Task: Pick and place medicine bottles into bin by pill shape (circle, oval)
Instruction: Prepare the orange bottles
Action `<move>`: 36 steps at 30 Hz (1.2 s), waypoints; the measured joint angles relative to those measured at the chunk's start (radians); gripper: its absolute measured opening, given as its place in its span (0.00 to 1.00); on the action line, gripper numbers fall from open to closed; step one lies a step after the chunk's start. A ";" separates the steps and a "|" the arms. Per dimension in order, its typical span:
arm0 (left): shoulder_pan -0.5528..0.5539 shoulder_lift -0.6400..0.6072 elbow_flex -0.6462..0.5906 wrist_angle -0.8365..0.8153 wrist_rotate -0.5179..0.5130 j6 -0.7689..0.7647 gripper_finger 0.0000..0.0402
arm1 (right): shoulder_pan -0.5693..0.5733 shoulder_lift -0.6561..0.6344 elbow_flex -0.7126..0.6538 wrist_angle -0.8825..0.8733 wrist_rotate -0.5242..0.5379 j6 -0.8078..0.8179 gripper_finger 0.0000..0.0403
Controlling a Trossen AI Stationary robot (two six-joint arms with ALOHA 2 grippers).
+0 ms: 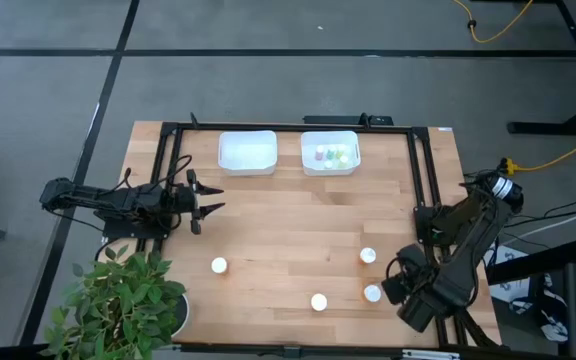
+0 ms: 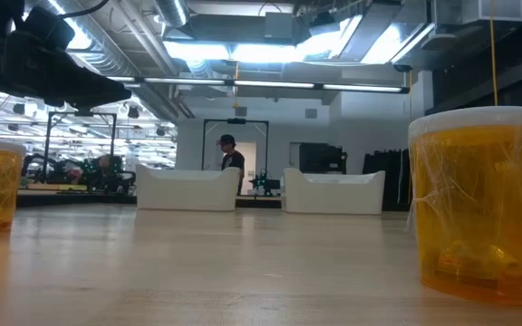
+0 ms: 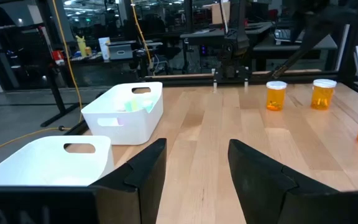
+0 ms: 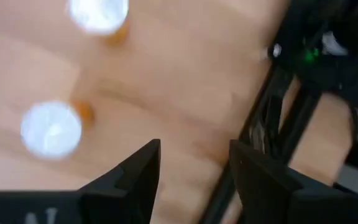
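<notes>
Sorted bottles (image 1: pixel 330 155) are being held in the right bin (image 1: pixel 352 166); four bottles (image 1: pixel 319 301) are being left on the counter (image 1: pixel 288 230) nearer than that bin; both end effectors, left (image 1: pixel 214 195) and right (image 4: pixel 194 168), are being kept open, empty.

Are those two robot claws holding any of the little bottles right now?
No. The left gripper and the right gripper are both open with nothing between their fingers; four bottles, such as this one, stand untouched on the table.

Orange medicine bottles (image 3: pixel 276 96), white caps (image 1: pixel 219 265), white bins (image 1: pixel 247 152), pale wooden table (image 1: pixel 288 230)
</notes>
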State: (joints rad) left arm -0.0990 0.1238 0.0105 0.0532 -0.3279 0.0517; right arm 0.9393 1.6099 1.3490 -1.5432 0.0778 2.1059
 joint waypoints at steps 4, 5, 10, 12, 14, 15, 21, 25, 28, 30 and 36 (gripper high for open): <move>0.000 0.000 0.000 0.000 0.000 0.001 0.41 | -0.038 -0.064 -0.145 0.065 0.019 0.052 0.48; 0.000 0.000 0.000 0.000 0.000 0.000 0.41 | -0.048 -0.094 -0.188 0.100 0.011 0.051 0.48; 0.000 0.000 0.000 0.000 0.000 0.001 0.41 | -0.094 -0.241 -0.444 0.434 0.008 -0.037 0.48; 0.000 0.000 0.000 0.000 0.000 0.001 0.41 | -0.110 -0.277 -0.545 0.546 0.012 -0.081 0.48; 0.000 0.000 0.000 0.000 0.000 0.001 0.41 | -0.123 -0.297 -0.635 0.638 0.008 -0.129 0.48; 0.000 0.000 0.000 0.000 0.000 0.001 0.41 | -0.130 -0.305 -0.672 0.694 0.006 -0.156 0.48; 0.000 0.000 0.000 0.000 0.000 0.001 0.41 | -0.177 -0.307 -0.787 0.919 0.008 -0.260 0.48; 0.000 0.000 0.000 0.000 0.000 0.001 0.41 | -0.211 -0.306 -0.791 0.923 0.010 -0.343 0.48; 0.000 0.000 0.000 0.000 -0.001 0.002 0.41 | -0.245 -0.304 -0.791 0.928 0.010 -0.417 0.48; 0.000 0.000 0.000 0.000 0.000 0.002 0.41 | -0.271 -0.302 -0.791 0.943 0.009 -0.479 0.48; 0.000 0.000 0.000 0.000 -0.001 0.003 0.41 | -0.358 -0.302 -0.791 1.017 0.009 -0.693 0.48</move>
State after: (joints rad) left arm -0.0988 0.1238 0.0107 0.0532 -0.3286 0.0544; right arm 0.5813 1.3075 0.5579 -0.5258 0.0863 1.4133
